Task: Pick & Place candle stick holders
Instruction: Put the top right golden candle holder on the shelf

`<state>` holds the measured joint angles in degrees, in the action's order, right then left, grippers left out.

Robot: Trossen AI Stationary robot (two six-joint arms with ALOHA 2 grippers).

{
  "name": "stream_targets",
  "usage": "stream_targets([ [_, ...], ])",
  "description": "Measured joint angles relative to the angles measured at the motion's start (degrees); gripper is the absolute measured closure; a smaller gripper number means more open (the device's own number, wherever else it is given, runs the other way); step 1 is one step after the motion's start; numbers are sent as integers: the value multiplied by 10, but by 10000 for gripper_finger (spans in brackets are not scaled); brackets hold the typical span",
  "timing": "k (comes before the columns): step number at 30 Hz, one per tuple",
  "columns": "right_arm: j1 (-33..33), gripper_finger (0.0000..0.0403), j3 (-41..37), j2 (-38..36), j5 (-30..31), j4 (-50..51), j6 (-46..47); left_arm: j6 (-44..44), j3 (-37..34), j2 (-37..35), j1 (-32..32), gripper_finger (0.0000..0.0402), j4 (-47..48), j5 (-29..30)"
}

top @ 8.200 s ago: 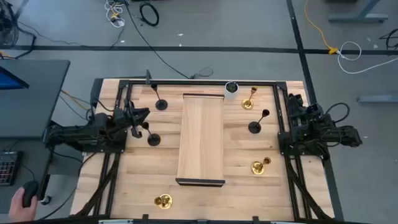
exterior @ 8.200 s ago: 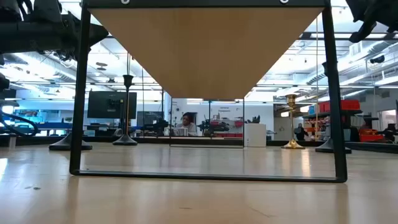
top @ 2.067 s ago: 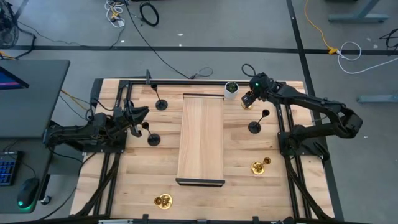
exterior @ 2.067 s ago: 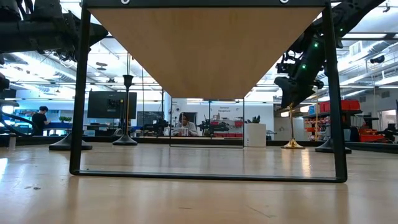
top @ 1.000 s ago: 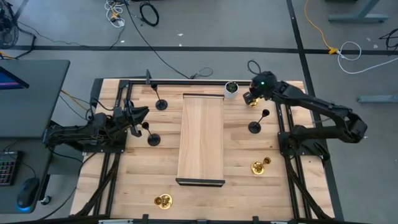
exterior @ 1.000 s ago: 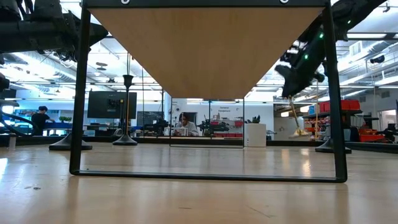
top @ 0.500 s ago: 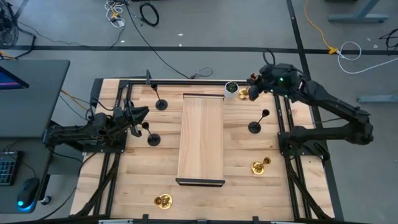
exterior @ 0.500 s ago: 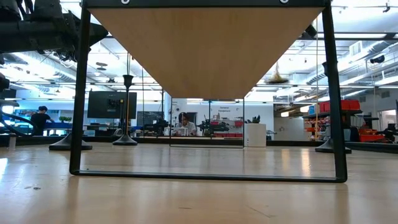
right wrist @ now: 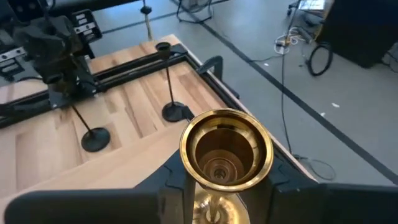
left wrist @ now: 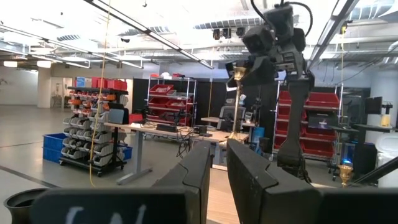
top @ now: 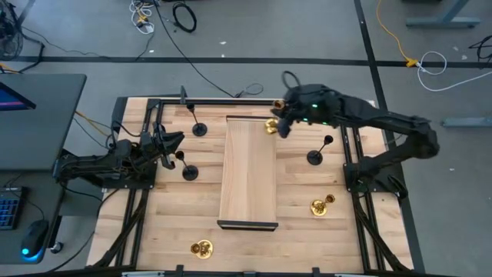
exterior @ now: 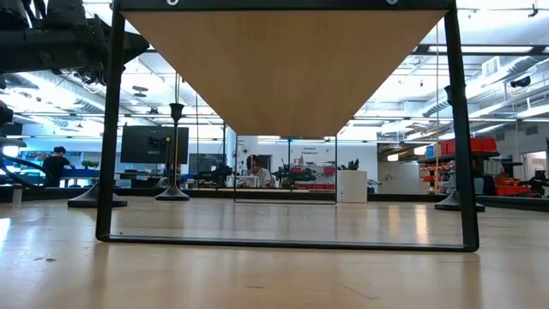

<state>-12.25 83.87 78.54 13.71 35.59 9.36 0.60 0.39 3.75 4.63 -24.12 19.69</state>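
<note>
Jaws grip gold candle holder [right wrist: 226, 151] above table [right wrist: 43, 165].

A raised wooden shelf [top: 249, 171] on a black frame stands along the middle of the surface [top: 175, 223]. A small white pot [exterior: 352, 185] stands near the surface's far edge. Cables [top: 181, 17] trail across the grey floor.

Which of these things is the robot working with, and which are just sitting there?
For the job: gold holder in the right gripper; two more gold holders; three black holders; probably the wooden shelf.
Just there: white plant pot; idle left gripper.
</note>
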Motion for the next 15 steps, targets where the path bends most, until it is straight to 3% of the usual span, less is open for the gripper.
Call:
stream_targets([
  [6, 0, 313, 57, 82, -40, -14, -14, 0, 0, 0, 0, 346, 0, 0],
  [15, 0, 313, 61, 117, -61, -48, -19, 0, 0, 0, 0, 346, 0, 0],
])
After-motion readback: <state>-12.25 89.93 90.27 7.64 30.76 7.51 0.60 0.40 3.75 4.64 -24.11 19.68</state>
